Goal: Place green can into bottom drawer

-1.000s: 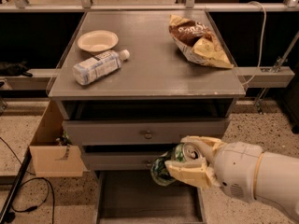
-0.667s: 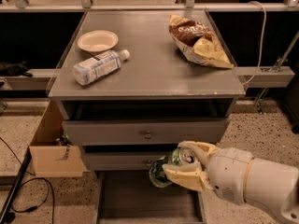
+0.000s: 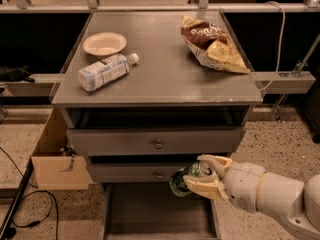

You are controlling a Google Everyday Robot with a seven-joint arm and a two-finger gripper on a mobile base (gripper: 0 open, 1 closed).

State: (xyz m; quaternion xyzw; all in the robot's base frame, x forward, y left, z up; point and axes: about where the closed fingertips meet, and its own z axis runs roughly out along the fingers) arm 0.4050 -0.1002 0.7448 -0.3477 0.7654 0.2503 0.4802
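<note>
My gripper comes in from the lower right and is shut on the green can, a dark green can with a silver top, held tilted on its side. The can hangs just in front of the second drawer and above the back right part of the open bottom drawer, a wide grey tray with a flat floor pulled out at the foot of the cabinet. The can is above the tray floor, not touching it.
The grey cabinet top carries a white bowl, a lying plastic bottle and a chip bag. Two shut upper drawers with small knobs. A cardboard box stands at the cabinet's left, cables on the floor.
My gripper with the can has sunk slightly and shifted a little right, closer over the open bottom drawer. Nothing else has moved.
</note>
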